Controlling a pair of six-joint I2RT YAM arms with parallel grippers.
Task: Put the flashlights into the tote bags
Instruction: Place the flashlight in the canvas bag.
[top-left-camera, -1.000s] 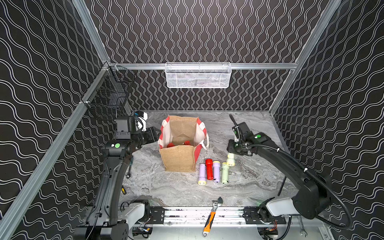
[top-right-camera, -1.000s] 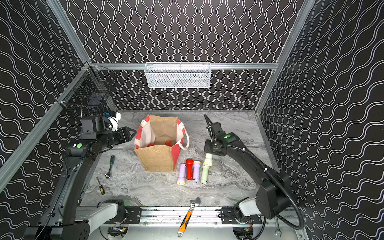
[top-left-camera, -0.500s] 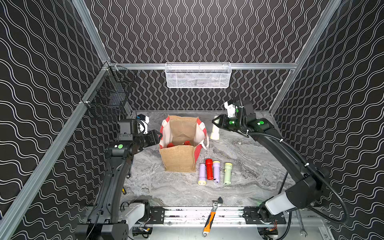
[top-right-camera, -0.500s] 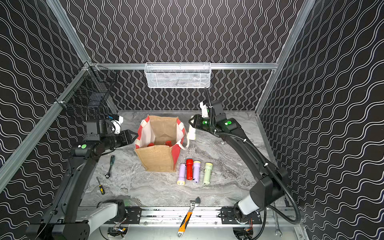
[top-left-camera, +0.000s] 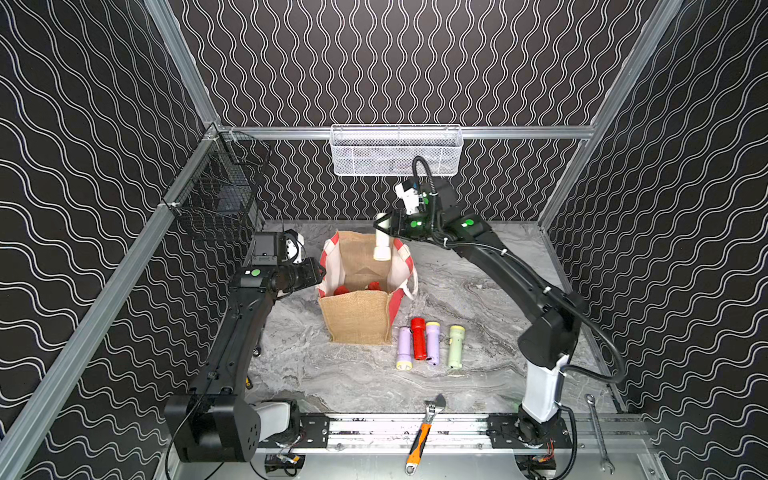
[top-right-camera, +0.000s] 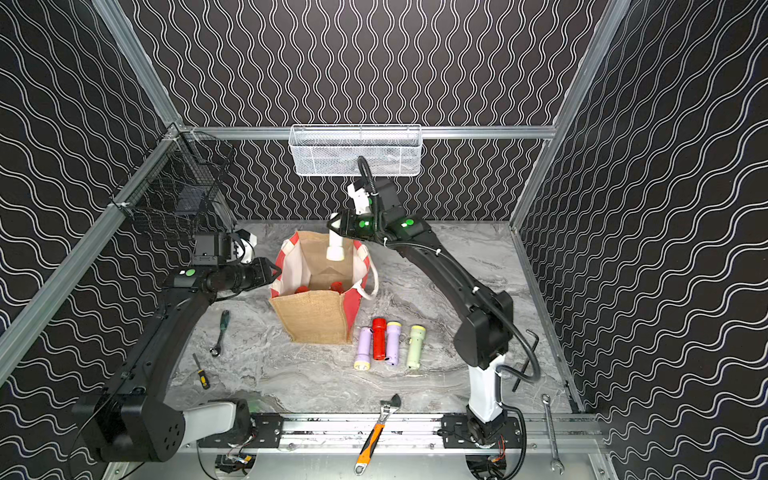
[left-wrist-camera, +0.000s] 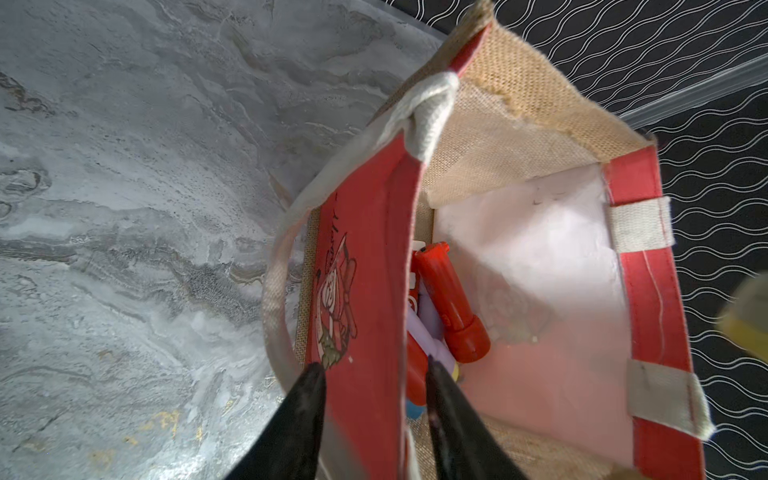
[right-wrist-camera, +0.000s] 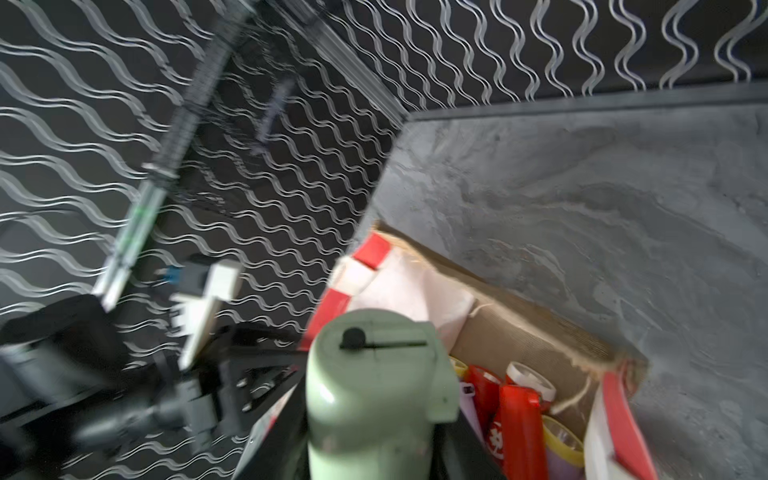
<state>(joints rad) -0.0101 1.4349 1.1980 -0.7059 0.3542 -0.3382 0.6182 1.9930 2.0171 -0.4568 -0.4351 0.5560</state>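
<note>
Lifted since earlier, right gripper (top-left-camera: 384, 227) is clenching pale green flashlight (top-left-camera: 381, 249) above tote bag (top-left-camera: 357, 320); only left wrist view is showing left gripper (left-wrist-camera: 372, 370) straddling its wall, grip unclear.

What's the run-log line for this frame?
right tool: shut on green flashlight, above tote bag mouth | left tool: open, astride bag wall | table: four flashlights outside bag

We take this for a robotics lab test cell: black wave-patterned panels (top-left-camera: 415, 62) on aluminium framing (top-left-camera: 519, 132) wall in a marbled tabletop (top-left-camera: 332, 374). A left arm (top-left-camera: 237, 345) and right arm (top-left-camera: 511, 274) stand on a rail (top-left-camera: 374, 428) at six o'clock. A white mesh basket (top-left-camera: 395, 153) hangs at twelve, a black mesh basket (top-left-camera: 216, 199) at ten.
</note>
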